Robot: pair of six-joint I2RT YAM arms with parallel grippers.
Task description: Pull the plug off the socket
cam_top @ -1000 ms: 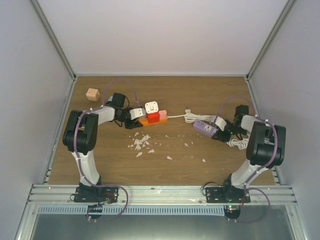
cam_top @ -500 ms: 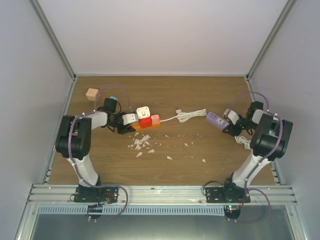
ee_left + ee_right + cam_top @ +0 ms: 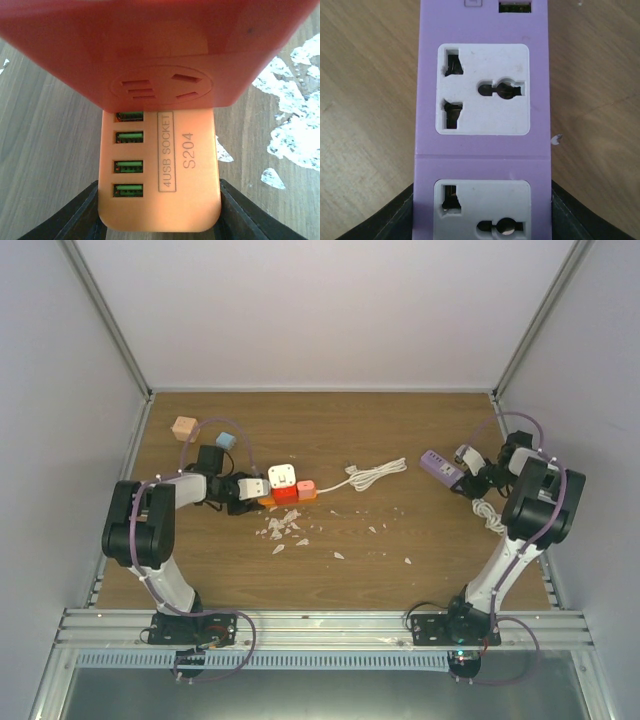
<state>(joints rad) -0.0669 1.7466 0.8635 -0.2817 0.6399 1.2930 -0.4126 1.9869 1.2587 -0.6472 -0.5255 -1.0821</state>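
Left claw (image 3: 255, 492) clamps one end of the orange power strip (image 3: 160, 170), which runs rightward with the white plug (image 3: 282, 476) just beyond; the right claw (image 3: 470, 472), gripping the purple power strip (image 3: 438, 464), is well apart.

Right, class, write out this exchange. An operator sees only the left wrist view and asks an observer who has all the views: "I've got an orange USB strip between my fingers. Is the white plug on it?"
Observer: Yes. The white plug sits on top of the orange power strip, just beyond the left gripper.
Operator: What is the right arm doing?
Observer: The right gripper is shut on a purple power strip at the right side of the table.
Operator: Anything loose near me?
Observer: A light-blue cube and a tan cube lie beyond the left arm.
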